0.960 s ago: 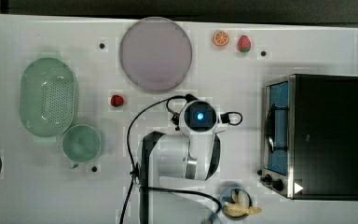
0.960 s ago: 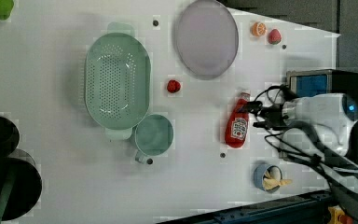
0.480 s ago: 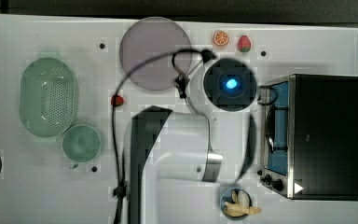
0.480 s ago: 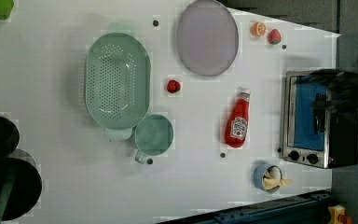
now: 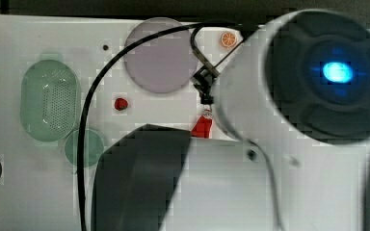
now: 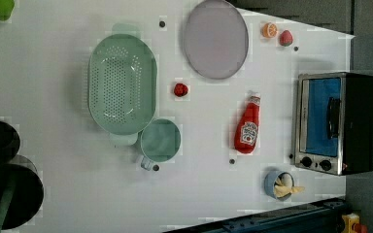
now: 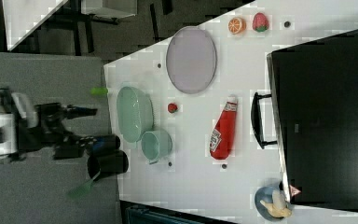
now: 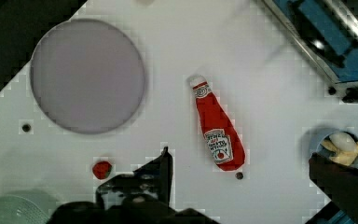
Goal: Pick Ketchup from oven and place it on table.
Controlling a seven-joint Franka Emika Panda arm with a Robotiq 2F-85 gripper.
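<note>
Pincer (image 8: pixel 240 161): jaws stand wide apart with nothing between them, high above the worktop (image 6: pixel 53 194) and looking straight down.

Task item: the ketchup (image 8: pixel 216 126) lies flat on its side on the worktop, directly beneath the pincer and out of its reach, cap towards the plate. It is outside the oven (image 6: pixel 337 121) and well apart from it.

Step in hand, as judged: the placement looks complete and only the withdrawal remains. Recommendations:
- Lift away vertically; a sideways sweep at low height could roll the round bottle.
- Hold the jaws apart until clear.
- Mind the black cable (image 5: pixel 84 120) looped off the arm (image 5: pixel 318 72), which crosses above the plate and could snag.

Surface, largest first:
- Worktop: white, flat, with a few dark screw holes.
- Oven: off to one side of the pincer; its door appears shut, though the view is too coarse to be sure.
- Purple plate (image 6: pixel 215 39): beyond the bottle's cap, bare.
- Green colander (image 6: pixel 121 90) and green cup (image 6: pixel 161 140): touching, well apart from the pincer.
- Small blue bowl (image 6: pixel 281 184): near the oven's knobs.
- Red strawberry (image 6: pixel 180 89): between bottle and colander.

Room: dark flooring beyond the worktop edge; the raised arm and pincer show in front of it.
</note>
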